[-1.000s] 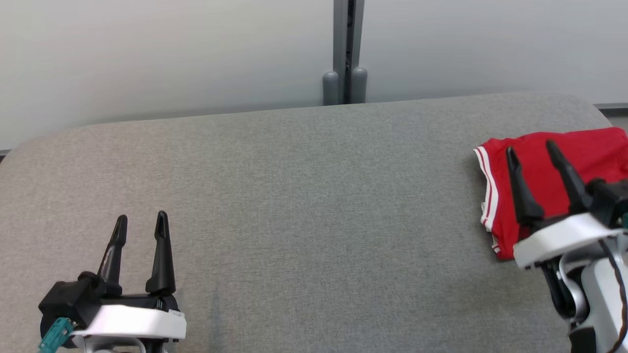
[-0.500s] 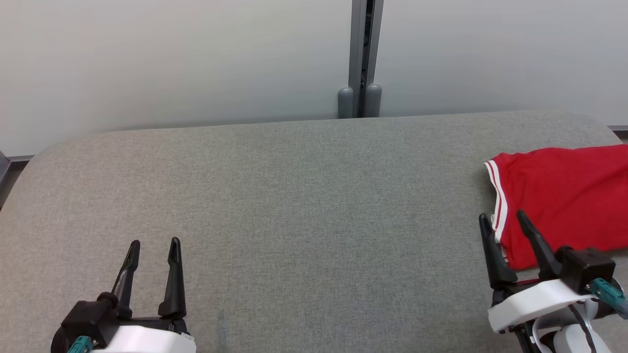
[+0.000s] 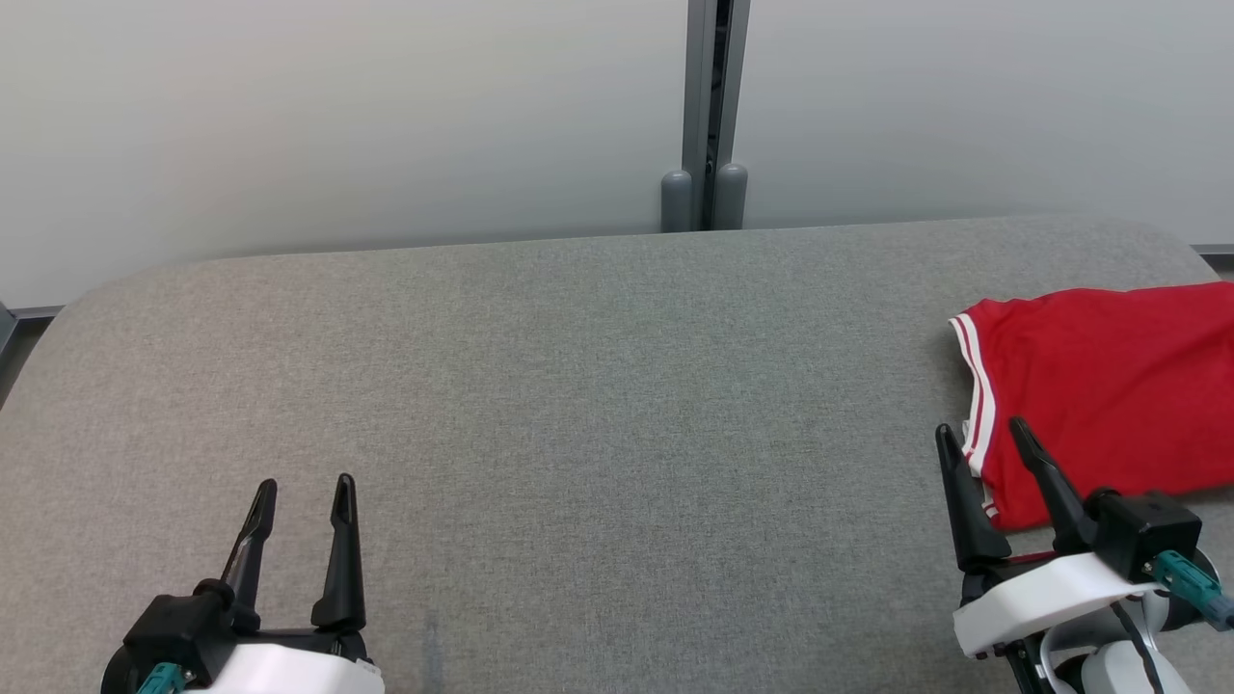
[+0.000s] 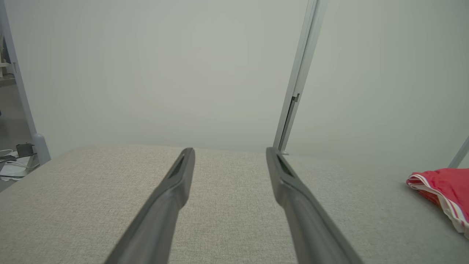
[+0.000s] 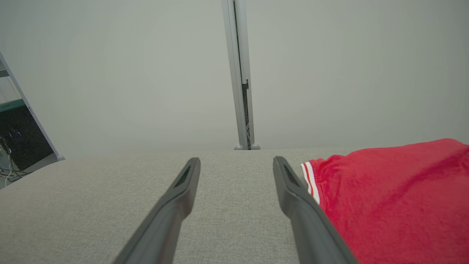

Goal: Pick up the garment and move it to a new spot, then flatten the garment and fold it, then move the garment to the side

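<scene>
Plainly, the red garment (image 3: pixel 1109 386) was laid just right of the spread, empty right tool (image 3: pixel 979 429), well apart from the spread left tool (image 3: pixel 306 482).

Grey upholstered surface (image 3: pixel 578 386) before pale wall panels (image 3: pixel 337 116), grey post (image 3: pixel 709 96) between.

My head view cuts the garment (image 3: pixel 1109 386) off at the right edge of the frame, so I can't see how far it runs. Part of its striped hem sits behind the right gripper (image 3: pixel 979 427), whose base is clipped by the bottom edge, like the left gripper (image 3: pixel 306 482). At the far left of the left wrist view, the clutter (image 4: pixel 14 161) is perhaps cables; it is too small to tell.
</scene>
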